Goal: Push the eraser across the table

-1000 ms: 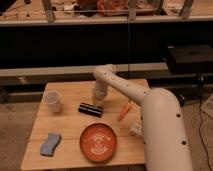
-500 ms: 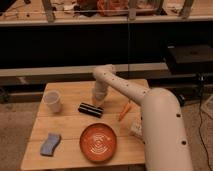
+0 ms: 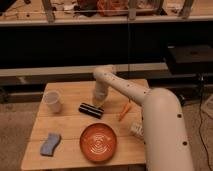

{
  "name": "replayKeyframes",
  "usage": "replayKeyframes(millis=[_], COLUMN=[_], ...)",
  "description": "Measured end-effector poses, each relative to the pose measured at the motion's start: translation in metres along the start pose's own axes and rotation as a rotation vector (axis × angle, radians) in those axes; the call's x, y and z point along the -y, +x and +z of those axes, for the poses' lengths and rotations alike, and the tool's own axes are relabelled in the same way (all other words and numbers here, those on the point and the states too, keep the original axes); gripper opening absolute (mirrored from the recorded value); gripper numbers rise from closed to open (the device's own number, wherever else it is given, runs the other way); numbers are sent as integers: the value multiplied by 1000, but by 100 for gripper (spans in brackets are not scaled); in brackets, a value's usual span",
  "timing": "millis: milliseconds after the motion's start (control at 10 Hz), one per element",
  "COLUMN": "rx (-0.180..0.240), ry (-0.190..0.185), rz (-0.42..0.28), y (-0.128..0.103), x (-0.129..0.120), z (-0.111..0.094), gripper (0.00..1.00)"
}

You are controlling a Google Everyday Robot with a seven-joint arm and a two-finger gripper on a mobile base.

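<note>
Writing: no brand, label or lettering could be read on anything in the camera view.
Gripper: the gripper [image 3: 98, 101] hung at the end of the white arm [image 3: 150, 107], low over the middle of the table [image 3: 70, 125], just behind the eraser's right end.
Gripper state: I could not tell; the wrist housing covered the tip.
Eraser: the eraser [image 3: 91, 110] lay flat near the table's centre, its long side running left to right with a slight slant, directly in front of the gripper; whether the two touched could not be made out.
Hidden: the arm's bulky forearm covered the table's right front corner and part of a pale object [image 3: 136, 130] there, which stayed unidentifiable.
Orange stick: an orange stick [image 3: 124, 111] lay right of the eraser, its upper end against the arm's outline.
Left side: a white cup [image 3: 52, 101] stood upright near the back-left edge; a light-blue sponge [image 3: 49, 144] sat by the front-left corner.
Front: an orange plate [image 3: 100, 142] rested close to the front edge.
Open room: bare wood lay between the eraser and the cup, and between the eraser and the plate.
</note>
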Motion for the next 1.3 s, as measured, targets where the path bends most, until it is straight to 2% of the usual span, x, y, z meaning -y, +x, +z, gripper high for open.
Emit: replayKeyframes(millis=[700,1300], rx=[2,1], ry=[-14,-19], rz=[-21,-25], y=[-2,4], x=[-6,-22], z=[1,-2], gripper=[1,1])
